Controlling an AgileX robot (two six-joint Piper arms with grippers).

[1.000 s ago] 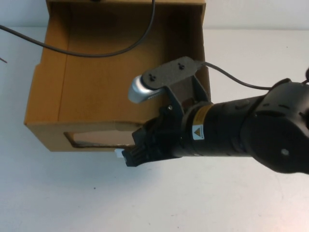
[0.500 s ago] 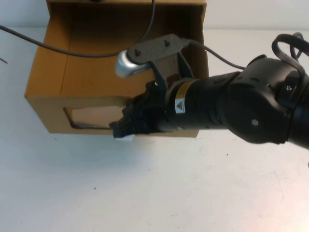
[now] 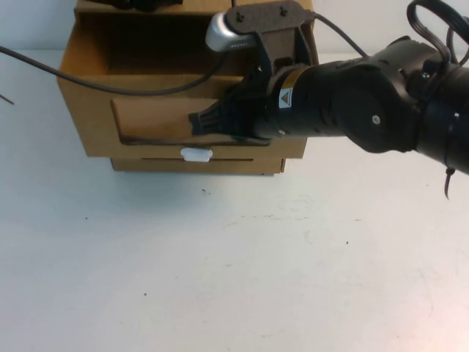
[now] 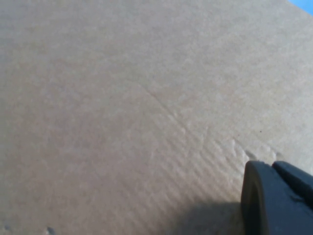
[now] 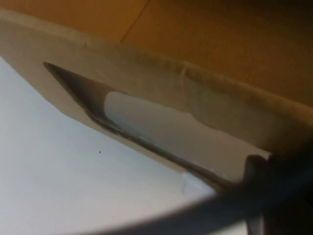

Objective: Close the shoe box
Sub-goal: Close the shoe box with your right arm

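The shoe box [image 3: 146, 121] stands at the far edge of the white surface [image 3: 220, 279], a little toward its left side, with its window panel turned to the near edge. Its long axis seems to run from the left edge to the right edge, and the drawer slides across this, from near to far. The drawer looks mostly pushed in: its front panel is near the outer box, and the white pull tab [image 3: 196, 155] sits just below the window. But an open strip of the inside is still visible behind the panel, so I judge that the closing is nearly done and a last short push toward the far edge is left. The right tool [image 3: 212, 122] is at the front panel, beside the right end of the window, seemingly pressing on it; I cannot tell if its fingers are spread or together. The left tool [image 4: 276, 200] is very close to plain brown cardboard, probably the box, and its state is also not clear to me.
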